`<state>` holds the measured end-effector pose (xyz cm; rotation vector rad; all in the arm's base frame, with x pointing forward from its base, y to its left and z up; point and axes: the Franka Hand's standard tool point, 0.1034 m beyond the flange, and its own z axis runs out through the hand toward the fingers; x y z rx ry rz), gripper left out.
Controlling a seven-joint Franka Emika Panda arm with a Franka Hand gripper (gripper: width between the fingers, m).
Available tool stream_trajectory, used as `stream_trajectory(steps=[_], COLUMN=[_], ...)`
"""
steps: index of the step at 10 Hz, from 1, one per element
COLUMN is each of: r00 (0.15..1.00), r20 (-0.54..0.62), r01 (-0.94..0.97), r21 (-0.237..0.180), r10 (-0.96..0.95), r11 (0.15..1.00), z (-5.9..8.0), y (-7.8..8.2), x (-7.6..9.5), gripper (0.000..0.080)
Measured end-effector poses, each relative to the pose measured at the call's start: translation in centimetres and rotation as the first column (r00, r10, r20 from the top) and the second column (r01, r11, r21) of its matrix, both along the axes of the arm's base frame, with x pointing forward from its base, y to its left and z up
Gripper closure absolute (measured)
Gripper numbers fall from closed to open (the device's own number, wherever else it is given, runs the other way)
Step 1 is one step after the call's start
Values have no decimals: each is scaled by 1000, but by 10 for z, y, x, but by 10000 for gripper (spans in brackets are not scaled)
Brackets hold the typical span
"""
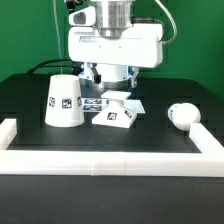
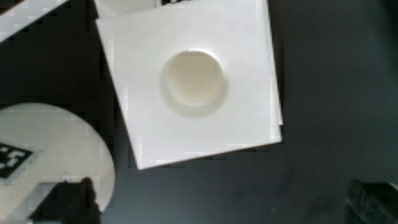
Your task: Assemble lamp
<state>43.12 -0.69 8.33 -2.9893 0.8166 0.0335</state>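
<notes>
The lamp's flat angular base (image 1: 118,112) lies on the black table in the middle. In the wrist view the base (image 2: 192,85) shows its white top with a round socket. The truncated-cone shade (image 1: 66,102) stands to the exterior view's left of the base, and its tagged side (image 2: 45,150) shows in the wrist view. The round bulb (image 1: 181,115) lies apart at the exterior view's right. My gripper (image 1: 110,76) hangs above and just behind the base. In the wrist view the gripper (image 2: 222,205) is open and empty, with its dark fingertips (image 2: 68,203) wide apart, the left one over the shade.
A low white wall (image 1: 110,160) borders the table at the front, with side pieces at the exterior view's left (image 1: 8,130) and right (image 1: 205,135). The marker board (image 1: 93,101) lies flat behind the base. A green backdrop stands behind.
</notes>
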Motion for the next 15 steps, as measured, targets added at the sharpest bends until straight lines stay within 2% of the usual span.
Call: stream_trajectory(steps=[4,8,10,13,15], r00=[996,979,977,976,976], r20=[33,42,41,29,33], r01=[-80,-201,-210,-214,-215], r21=[-14,-17,-17,-16,-18], r10=[80,202,211,215,215], r11=[997,979,978,977,977], z=[-9,-15,-22,-31,-31], y=[10,5,0,-1,-1], x=[-13,-14,-16,-20,-19], gripper=[100,100,100,100,100])
